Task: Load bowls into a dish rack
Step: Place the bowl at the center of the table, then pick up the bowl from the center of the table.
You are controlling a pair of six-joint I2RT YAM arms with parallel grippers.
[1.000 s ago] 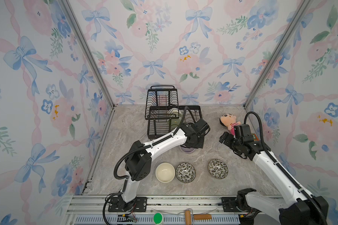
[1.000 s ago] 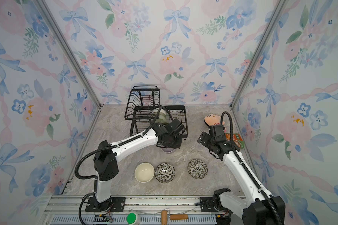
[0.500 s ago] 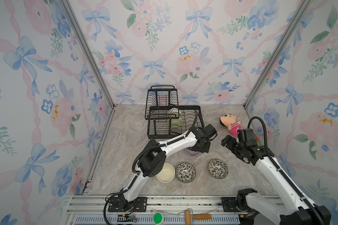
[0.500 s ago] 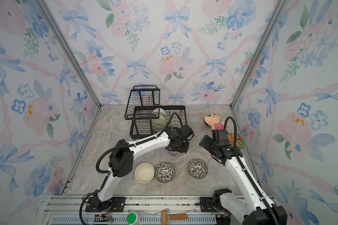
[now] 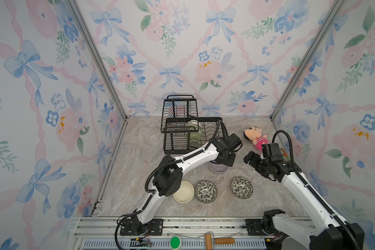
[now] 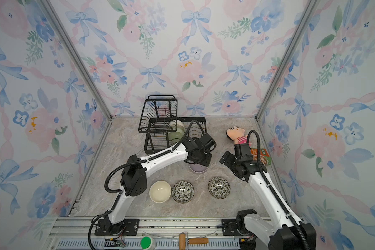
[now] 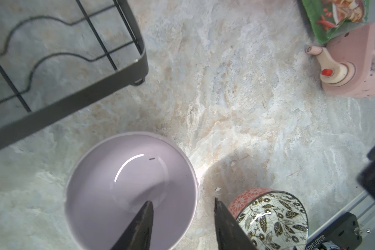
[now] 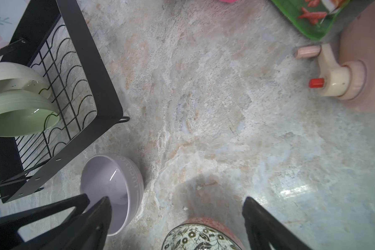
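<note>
A lavender bowl [image 5: 218, 168] [image 7: 117, 184] stands upright on the table just in front of the black wire dish rack [image 5: 182, 129] [image 8: 91, 65]. My left gripper [image 7: 182, 205] [image 5: 225, 160] hangs open over the bowl's rim. One finger is inside the bowl and the other outside. A cream bowl [image 8: 11, 75] and a pale green bowl [image 8: 20, 116] stand on edge in the rack. Near the front lie another cream bowl [image 5: 183, 191] and two leaf-patterned bowls [image 5: 206, 192] [image 5: 241, 187]. My right gripper [image 8: 175, 201] [image 5: 250, 159] is open and empty above the table, beside the lavender bowl.
A plush doll [image 5: 254, 135] lies at the back right. A green food packet [image 6: 261, 155] and a pink toy appliance [image 7: 359, 65] sit by the right wall. The rack's corner foot [image 7: 139, 81] is close to the lavender bowl.
My left gripper's jaws have gone from shut to open, and it has shifted slightly, still over the lavender bowl. The right gripper has shifted slightly toward the front.
</note>
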